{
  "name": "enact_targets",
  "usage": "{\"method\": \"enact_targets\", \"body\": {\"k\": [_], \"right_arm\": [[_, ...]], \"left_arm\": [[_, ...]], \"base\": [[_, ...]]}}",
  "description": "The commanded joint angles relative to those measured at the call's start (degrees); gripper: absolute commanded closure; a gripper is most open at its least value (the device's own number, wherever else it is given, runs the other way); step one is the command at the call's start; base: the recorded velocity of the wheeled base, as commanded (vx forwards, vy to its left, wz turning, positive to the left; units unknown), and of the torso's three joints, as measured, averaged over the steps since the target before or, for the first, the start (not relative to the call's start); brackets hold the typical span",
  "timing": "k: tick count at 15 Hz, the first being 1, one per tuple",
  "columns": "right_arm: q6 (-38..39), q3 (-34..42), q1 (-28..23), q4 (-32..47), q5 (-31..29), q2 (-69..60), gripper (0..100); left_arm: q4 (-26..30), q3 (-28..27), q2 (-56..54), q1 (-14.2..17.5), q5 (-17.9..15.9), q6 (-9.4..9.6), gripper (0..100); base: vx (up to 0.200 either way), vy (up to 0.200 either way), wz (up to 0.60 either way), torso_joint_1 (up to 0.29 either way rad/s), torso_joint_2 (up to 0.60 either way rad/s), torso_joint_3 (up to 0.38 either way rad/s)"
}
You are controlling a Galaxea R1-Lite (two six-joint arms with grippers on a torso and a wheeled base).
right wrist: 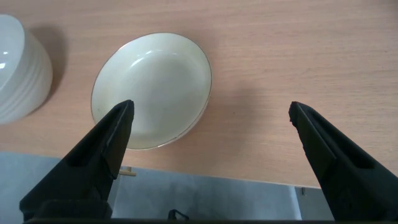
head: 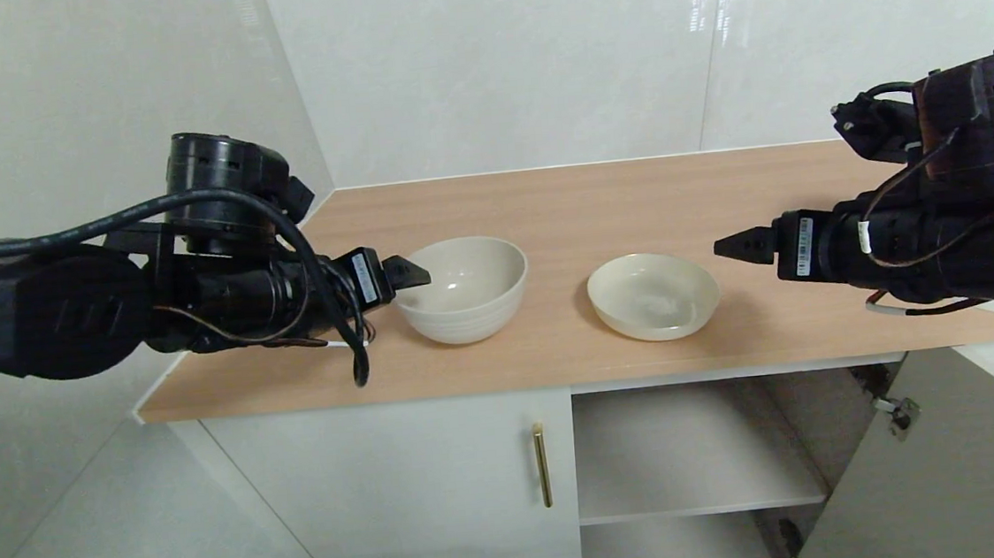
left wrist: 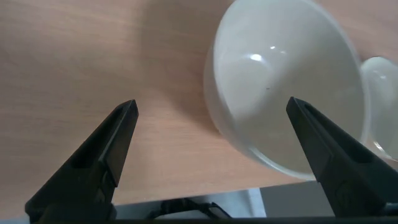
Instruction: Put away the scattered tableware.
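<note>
While both mouth-up, deep bowl (head: 462, 289) beside splayed left gripper (head: 415, 274), shallow bowl (head: 653, 295) near splayed right gripper (head: 725, 248).

A: What is on the wooden counter (left wrist: 74, 56)?
B: A deep white bowl (left wrist: 280, 81), upright, near the counter's edge. A second pale dish (left wrist: 382, 93) sits just beside it.
A: And the left gripper (left wrist: 211, 102)?
B: Its fingers (left wrist: 115, 140) are spread wide. One overlaps the bowl's rim, and I cannot tell whether it touches.
</note>
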Motion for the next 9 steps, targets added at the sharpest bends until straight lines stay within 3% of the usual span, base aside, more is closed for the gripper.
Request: {"method": "enact_targets", "body": {"k": [1,3,4,9], "right_arm": [[0.0,0.2,0.1,0.0,0.0,0.1,0],[0.0,0.2,0.1,0.0,0.0,0.1,0],[0.0,0.2,0.2,0.1,0.0,0.1,0],[0.1,0.0,0.1,0.1,-0.1,0.6,0]], "left_arm": [[-0.1,-0.1,1.3,-0.1,0.0,-0.05,0],[-1.0,-0.1,1.3,-0.1,-0.2,-0.14,0],[-1.1,0.0,1.3,-0.2,-0.1,-0.14,100],[-1.1,0.1,1.1,-0.8,-0.3,-0.31,100]], "base": [[0.000,0.000,0.00,0.000,0.00,0.000],[0.000,0.000,0.00,0.000,0.00,0.000],[0.000,0.000,0.00,0.000,0.00,0.000],[0.000,0.000,0.00,0.000,0.00,0.000]]}}
